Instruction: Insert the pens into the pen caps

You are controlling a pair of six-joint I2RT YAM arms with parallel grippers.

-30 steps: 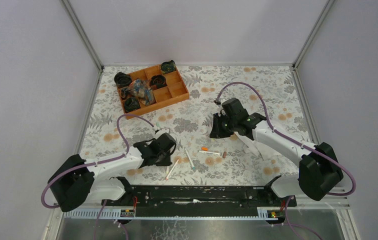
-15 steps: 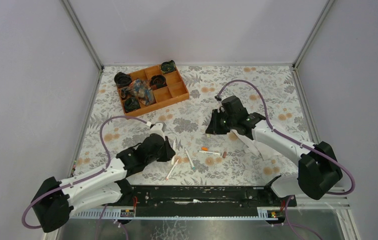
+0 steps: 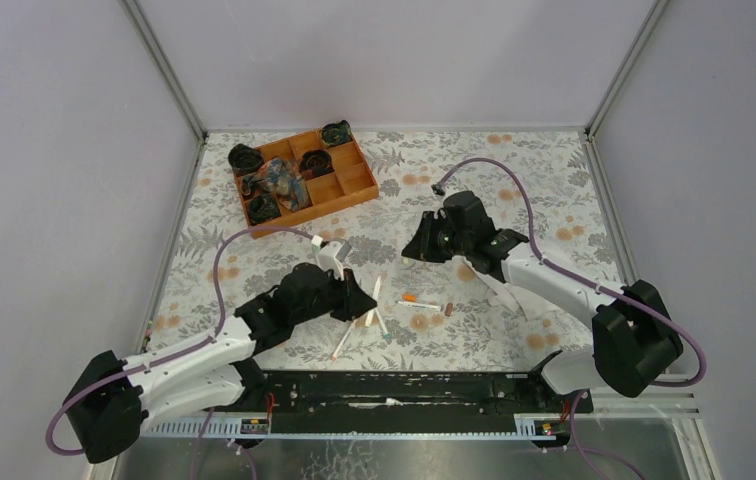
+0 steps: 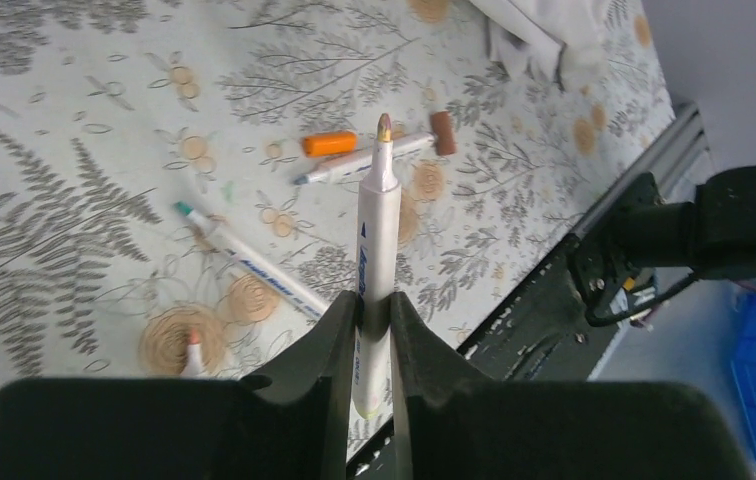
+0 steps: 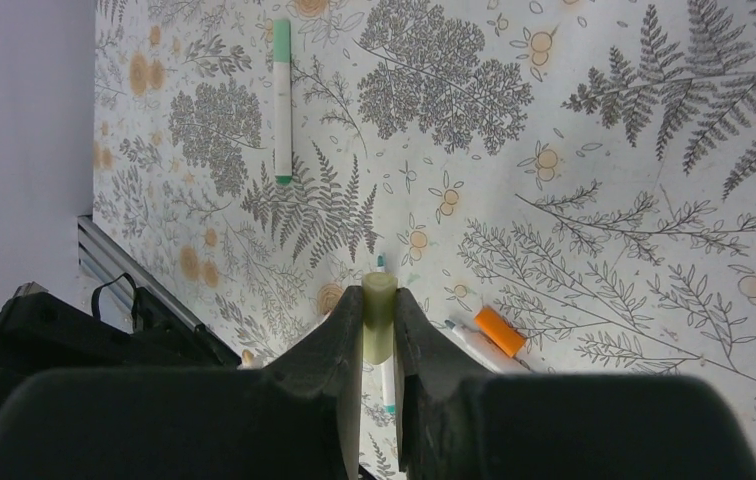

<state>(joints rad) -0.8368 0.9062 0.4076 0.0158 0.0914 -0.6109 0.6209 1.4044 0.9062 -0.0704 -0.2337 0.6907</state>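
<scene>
Pen in one hand, cap in the other

The left hand (image 4: 374,305) clamps a white pen (image 4: 378,215), its yellowish tip jutting forward; the right hand (image 5: 378,330) pinches a pale yellow cap (image 5: 378,295). Loose pens (image 4: 254,262) and an orange cap (image 4: 330,144) lie between them on the fern-printed surface (image 3: 514,180), walled in plain lilac.

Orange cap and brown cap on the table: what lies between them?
A white pen lies there, running beside the orange cap toward the brown cap; the left wrist view shows it best.
</scene>
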